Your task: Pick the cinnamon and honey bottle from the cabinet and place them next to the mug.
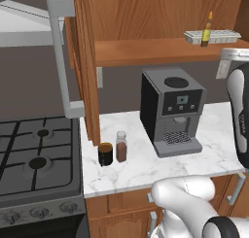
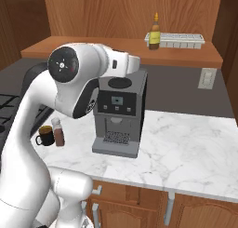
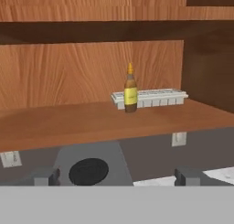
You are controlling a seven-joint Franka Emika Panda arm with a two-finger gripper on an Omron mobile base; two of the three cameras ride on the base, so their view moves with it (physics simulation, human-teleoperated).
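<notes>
Hand: the hand [image 3: 114,176] is spread wide with nothing between its tips, poised above the coffee machine [image 1: 171,110] and facing the cabinet [image 3: 82,72].
Honey bottle: the honey bottle [image 3: 130,89] stands upright on the cabinet shelf [image 3: 91,120], toward its right end, just in front of a white ice tray [image 3: 155,98].
Handling: judged light, rigid, smooth and easily toppled; best gripped across the wider body, below the narrow neck.
Cinnamon: the cinnamon [image 1: 121,146], reddish-brown powder under a grey cap, already stands on the tabletop [image 1: 214,130] near its left edge.
Mug: the mug [image 1: 105,154] stands just beside the cinnamon; contents not discernible.
</notes>
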